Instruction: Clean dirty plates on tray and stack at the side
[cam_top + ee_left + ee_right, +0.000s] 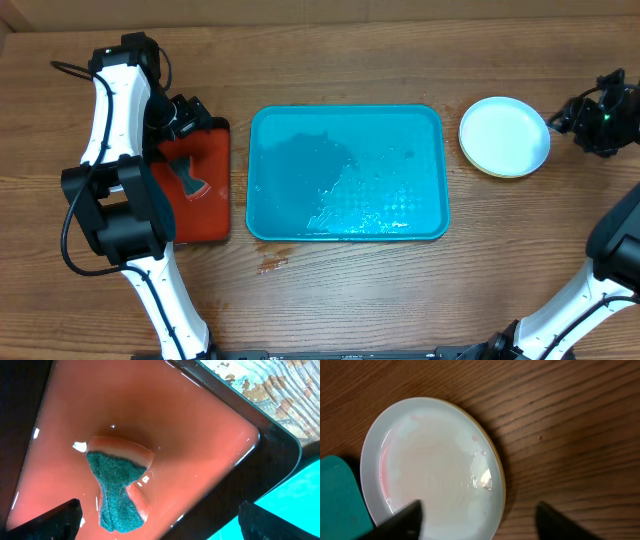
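Observation:
The turquoise tray (346, 225) lies mid-table, wet, with no plates on it. To its right on the wood sits a pale mint-white plate (504, 135) (432, 467), with a yellow-tan edge showing under its rim. My right gripper (565, 118) (482, 522) hovers open above that plate's right rim, one finger (402, 520) over the plate and the other over the table. My left gripper (190, 120) (160, 525) stands open over the red tray, holding nothing.
A red, black-rimmed tray (205, 215) (200, 440) lies left of the turquoise tray. A green-and-orange sponge (188, 178) (117, 487) lies in it, pinched at the middle. Water spots (272, 264) mark the wood in front of the turquoise tray.

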Tool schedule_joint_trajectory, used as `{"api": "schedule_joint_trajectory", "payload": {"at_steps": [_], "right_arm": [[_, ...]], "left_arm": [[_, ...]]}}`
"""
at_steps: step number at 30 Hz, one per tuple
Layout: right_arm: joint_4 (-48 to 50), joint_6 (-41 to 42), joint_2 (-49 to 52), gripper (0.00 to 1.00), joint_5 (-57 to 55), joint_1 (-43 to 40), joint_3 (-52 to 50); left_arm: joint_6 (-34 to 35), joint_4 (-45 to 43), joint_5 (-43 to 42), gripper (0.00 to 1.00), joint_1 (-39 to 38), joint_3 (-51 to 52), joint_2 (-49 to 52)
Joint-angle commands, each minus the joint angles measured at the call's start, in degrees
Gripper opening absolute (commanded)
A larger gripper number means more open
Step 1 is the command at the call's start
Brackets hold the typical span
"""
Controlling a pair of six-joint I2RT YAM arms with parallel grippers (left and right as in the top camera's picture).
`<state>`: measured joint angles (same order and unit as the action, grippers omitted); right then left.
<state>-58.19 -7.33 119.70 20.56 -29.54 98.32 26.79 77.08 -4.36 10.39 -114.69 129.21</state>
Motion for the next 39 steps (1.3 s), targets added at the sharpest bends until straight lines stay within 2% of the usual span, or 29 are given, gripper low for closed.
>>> {"api": "schedule_joint_trajectory", "payload": {"at_steps": [1,7,11,21,26,31,35,39], "right_arm": [[-1.42,0.57,-0.26,1.00,1.11,0.55,0.24],[-8.17,-1.57,-1.31,1.00,12.72,1.75,0.26],[-11.28,-3.63,-5.57,1.00,14.49,2.84,0.26],[-17.70,-4.94,-26.75,1.00,14.47,6.91,0.24],[-19.30,-4.90,-37.53,1.00,12.26,15.37,-0.98],[-20.00,-4.66,-46.12,1.00,13.25,25.97,-6.36],[-23.89,-4.66,-48.78,1.00,16.87,33.94,-7.30],[-26.05,-4.68,-48.52,1.00,16.81,36.68,-7.30]], "left_arm": [[-0.66,-0.04,-0.57,1.00,-0.02,-1.07,-1.07],[-0.66,-0.04,-0.57,1.00,-0.02,-1.07,-1.07],[-0.66,-0.04,-0.57,1.00,-0.02,-1.07,-1.07],[-0.66,-0.02,-0.57,1.00,-0.02,-1.07,-1.07],[-0.66,-0.04,-0.57,1.00,-0.02,-1.07,-1.07],[-0.66,-0.04,-0.57,1.00,-0.02,-1.07,-1.07],[-0.66,-0.04,-0.57,1.00,-0.04,-1.07,-1.07],[-0.66,-0.04,-0.57,1.00,-0.02,-1.07,-1.07]]}}
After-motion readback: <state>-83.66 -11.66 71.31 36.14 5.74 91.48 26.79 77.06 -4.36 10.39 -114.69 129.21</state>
